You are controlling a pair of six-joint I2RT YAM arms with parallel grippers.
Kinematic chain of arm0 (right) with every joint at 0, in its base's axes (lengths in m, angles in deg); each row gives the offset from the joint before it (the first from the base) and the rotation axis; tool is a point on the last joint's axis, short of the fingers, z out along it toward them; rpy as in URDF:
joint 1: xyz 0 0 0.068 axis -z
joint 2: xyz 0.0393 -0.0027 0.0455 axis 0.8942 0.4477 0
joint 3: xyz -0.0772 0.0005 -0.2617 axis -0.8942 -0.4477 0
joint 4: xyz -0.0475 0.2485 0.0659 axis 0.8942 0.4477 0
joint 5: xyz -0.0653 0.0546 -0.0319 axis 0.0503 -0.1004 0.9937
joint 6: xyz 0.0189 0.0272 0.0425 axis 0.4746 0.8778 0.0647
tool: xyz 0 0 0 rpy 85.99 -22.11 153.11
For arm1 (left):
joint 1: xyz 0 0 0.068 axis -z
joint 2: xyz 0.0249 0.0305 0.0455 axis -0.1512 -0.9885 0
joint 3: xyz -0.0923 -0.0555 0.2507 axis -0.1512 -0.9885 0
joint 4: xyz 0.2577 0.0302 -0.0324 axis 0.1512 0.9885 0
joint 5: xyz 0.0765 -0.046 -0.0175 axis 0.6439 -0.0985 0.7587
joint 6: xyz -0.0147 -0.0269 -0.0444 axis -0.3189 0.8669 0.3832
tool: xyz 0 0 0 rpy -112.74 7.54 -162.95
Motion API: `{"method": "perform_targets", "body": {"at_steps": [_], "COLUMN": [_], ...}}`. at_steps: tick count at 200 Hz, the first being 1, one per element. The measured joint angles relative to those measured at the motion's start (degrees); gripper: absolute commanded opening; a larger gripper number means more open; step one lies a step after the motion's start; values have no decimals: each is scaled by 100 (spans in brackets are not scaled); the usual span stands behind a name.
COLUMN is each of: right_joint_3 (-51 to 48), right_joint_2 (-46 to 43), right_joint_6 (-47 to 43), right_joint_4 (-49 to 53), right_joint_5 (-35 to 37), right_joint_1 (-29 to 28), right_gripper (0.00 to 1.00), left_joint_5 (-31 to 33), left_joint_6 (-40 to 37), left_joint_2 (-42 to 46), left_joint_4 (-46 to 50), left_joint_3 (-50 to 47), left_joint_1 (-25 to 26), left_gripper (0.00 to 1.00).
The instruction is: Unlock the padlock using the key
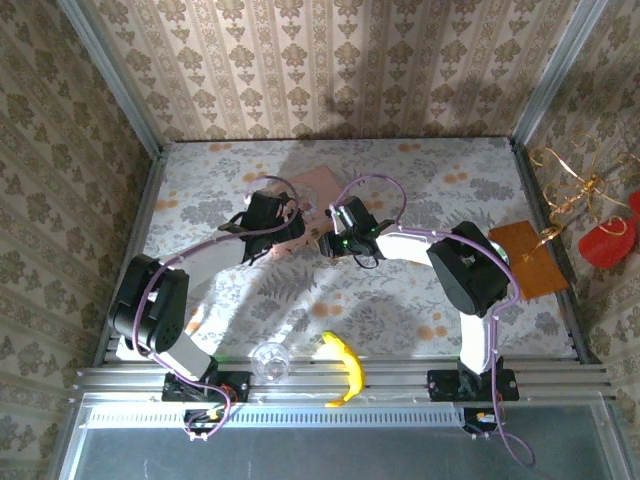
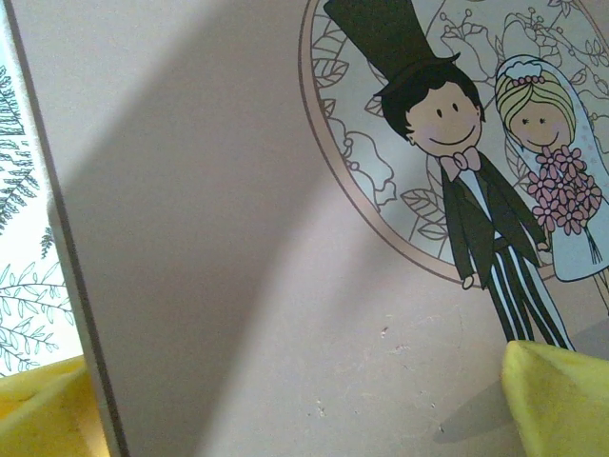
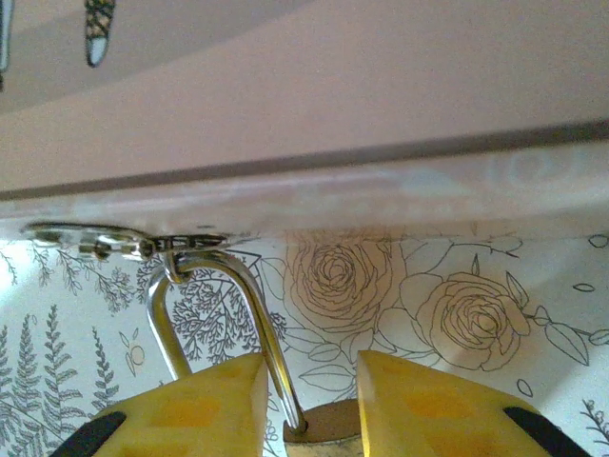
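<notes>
The brass padlock (image 3: 322,430) lies at the bottom of the right wrist view. Its silvery shackle (image 3: 249,307) arches up to a small metal ring (image 3: 90,241) hooked through it, just under the pink tin's edge (image 3: 314,195). My right gripper (image 3: 312,409) has its yellow fingers part open around the padlock, not yet closed on it. The key is hidden. My left gripper (image 2: 304,409) stands wide open over the pink tin's lid (image 2: 238,238). In the top view both grippers, left (image 1: 290,215) and right (image 1: 325,237), meet at the tin (image 1: 318,185).
A yellow banana (image 1: 345,368) and a clear glass cup (image 1: 270,361) lie near the front rail. A brown card (image 1: 525,258) sits at the table's right edge. Patterned walls close in the back and both sides.
</notes>
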Motion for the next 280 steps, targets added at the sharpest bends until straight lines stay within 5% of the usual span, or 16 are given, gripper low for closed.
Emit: {"method": "perform_targets", "body": {"at_steps": [280], "right_joint_3": [179], "right_joint_2": [98], "right_joint_6": [105], "right_joint_4": [-133], "right_joint_5": [-175], "right_joint_1": [35], "right_gripper": [21], "left_joint_5": [96], "left_joint_6": [-129], "left_joint_2": [26], "left_joint_4": [175], "left_joint_3": [66], "left_joint_1": [26], "left_gripper": [100]}}
